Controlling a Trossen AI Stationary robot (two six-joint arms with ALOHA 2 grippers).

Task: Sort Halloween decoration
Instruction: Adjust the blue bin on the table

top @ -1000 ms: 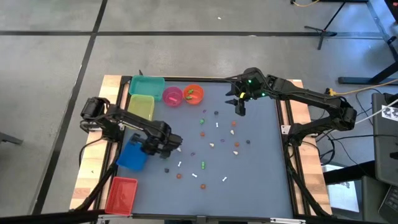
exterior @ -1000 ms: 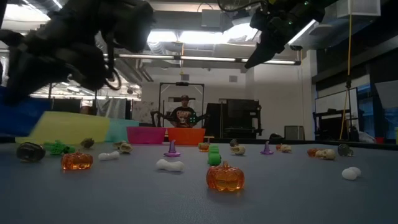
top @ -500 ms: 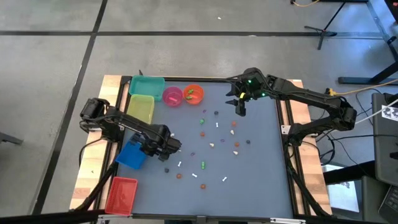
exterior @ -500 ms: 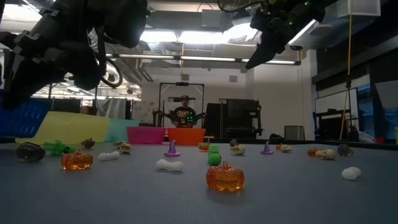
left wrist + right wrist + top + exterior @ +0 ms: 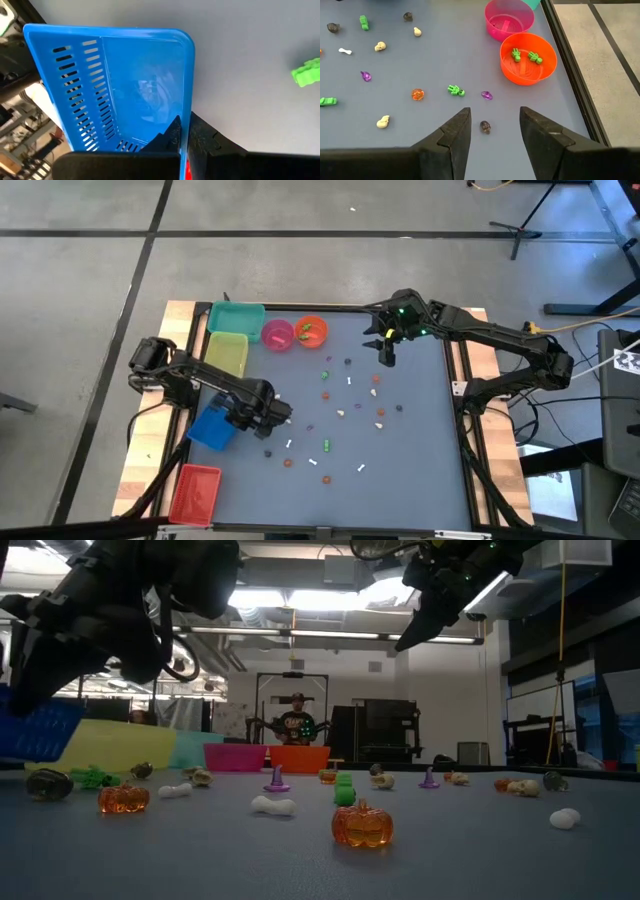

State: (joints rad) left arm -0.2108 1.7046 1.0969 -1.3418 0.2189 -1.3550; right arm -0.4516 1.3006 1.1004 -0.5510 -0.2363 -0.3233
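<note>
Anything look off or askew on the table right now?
Yes: the blue bin is tilted, its rim pinched by the shut left gripper, unlike the other bins lying flat. The right gripper hangs open above the scattered trinkets.

Scattered trinkets (image 5: 340,412) crowding table middle, bowls (image 5: 311,331) and bins (image 5: 236,318) lining left edge, near right corner bare

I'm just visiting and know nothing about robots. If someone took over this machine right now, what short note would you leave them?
Left gripper: shut on the blue bin's rim, near the table's left side.
Right gripper: open, empty, hovering near the orange bowl.
Done: two green figures lie in the orange bowl.
Left: most trinkets still lie scattered across the grey table; the pink bowl looks empty.
</note>
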